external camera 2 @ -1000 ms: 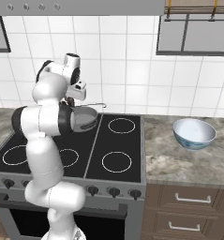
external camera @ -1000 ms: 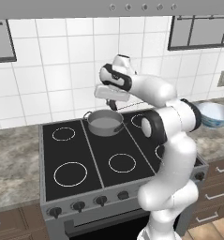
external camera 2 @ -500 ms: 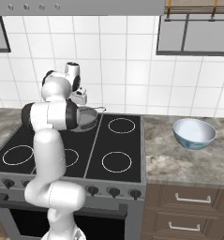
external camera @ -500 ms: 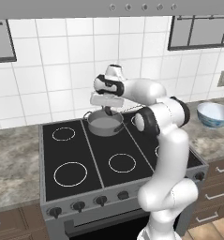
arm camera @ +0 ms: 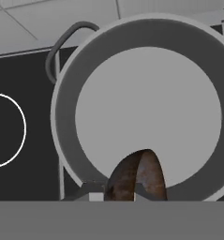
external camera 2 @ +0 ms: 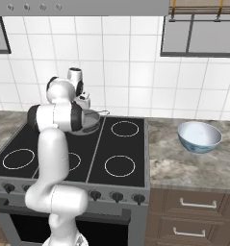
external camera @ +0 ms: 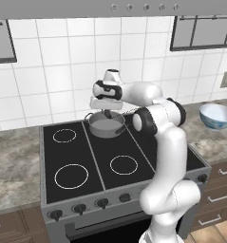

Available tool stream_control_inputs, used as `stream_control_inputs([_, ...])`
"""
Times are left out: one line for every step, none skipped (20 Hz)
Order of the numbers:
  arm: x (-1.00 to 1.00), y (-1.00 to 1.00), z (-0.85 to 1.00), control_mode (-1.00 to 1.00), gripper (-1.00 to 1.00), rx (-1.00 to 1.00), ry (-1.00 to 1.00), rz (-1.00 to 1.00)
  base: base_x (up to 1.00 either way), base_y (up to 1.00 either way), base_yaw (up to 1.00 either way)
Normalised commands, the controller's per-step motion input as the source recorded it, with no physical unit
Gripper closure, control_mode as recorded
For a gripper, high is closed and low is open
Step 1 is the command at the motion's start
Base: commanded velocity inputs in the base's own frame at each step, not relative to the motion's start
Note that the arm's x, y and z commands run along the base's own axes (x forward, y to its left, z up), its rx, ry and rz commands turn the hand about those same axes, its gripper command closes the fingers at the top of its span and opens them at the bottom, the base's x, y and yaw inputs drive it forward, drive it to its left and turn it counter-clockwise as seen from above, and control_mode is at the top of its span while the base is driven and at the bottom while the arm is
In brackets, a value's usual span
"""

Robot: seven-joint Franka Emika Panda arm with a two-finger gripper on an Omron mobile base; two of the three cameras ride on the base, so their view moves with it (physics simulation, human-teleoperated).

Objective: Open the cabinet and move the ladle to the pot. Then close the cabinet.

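**Ladle hangs right over the pot**

A second ago the hand was higher and a bit more to the arm's own side. Now it has swung over and come down, so the jaws (external camera: 107, 113) hang straight above the pot (external camera: 107, 126). That means the carry is nearly done, and I think the next job is to let go so the ladle lands inside.

The jaws are squeezed shut on the ladle (arm camera: 136, 176). In the hand view its brownish, rusty-looking cup sticks out just past the jaws, with the round pot (arm camera: 146, 105) floor right behind it. The ladle does not look like it is touching the pot yet, but I cannot be sure.

The pot sits on the back part of the black stove (external camera: 86, 156), right below the jaws. A blue-white bowl (external camera: 216, 115) rests on the tabletop (external camera 2: 193, 163), well away to one side of the jaws.

The arm rises from its base, bends at the elbow, and reaches forward over the stove. The hand points down at the pot. The cabinet still needs closing after the drop.
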Motion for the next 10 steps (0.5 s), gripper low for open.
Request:
stream_control_inputs([0.19,0.01,-0.17,-1.00,1.00,0.00,-0.04,0.00,0.00,0.00,0.00])
stream_control_inputs([0.22,0.02,-0.19,-1.00,1.00,0.00,-0.04,0.00,0.00,0.00,0.00])
stream_control_inputs([0.28,0.01,-0.19,-1.00,1.00,0.00,-0.04,0.00,0.00,0.00,0.00])
stream_control_inputs([0.29,0.02,-0.21,-1.00,1.00,0.00,-0.04,0.00,0.00,0.00,0.00])
stream_control_inputs([0.36,0.01,-0.26,-1.00,1.00,0.00,-0.02,0.00,0.00,0.00,0.00])
stream_control_inputs([0.38,0.05,-0.30,-1.00,1.00,0.00,-0.01,0.00,0.00,0.00,0.00])
stream_control_inputs([0.34,0.05,-0.32,-1.00,1.00,0.00,-0.01,0.00,0.00,0.00,0.00])
stream_control_inputs([0.34,0.04,-0.33,-1.00,1.00,0.00,-0.01,0.00,0.00,0.00,0.00])
stream_control_inputs([0.31,0.04,-0.33,-1.00,1.00,0.00,-0.01,0.00,0.00,0.00,0.00])
stream_control_inputs([0.35,0.06,-0.32,-1.00,1.00,0.00,-0.02,0.00,0.00,0.00,0.00])
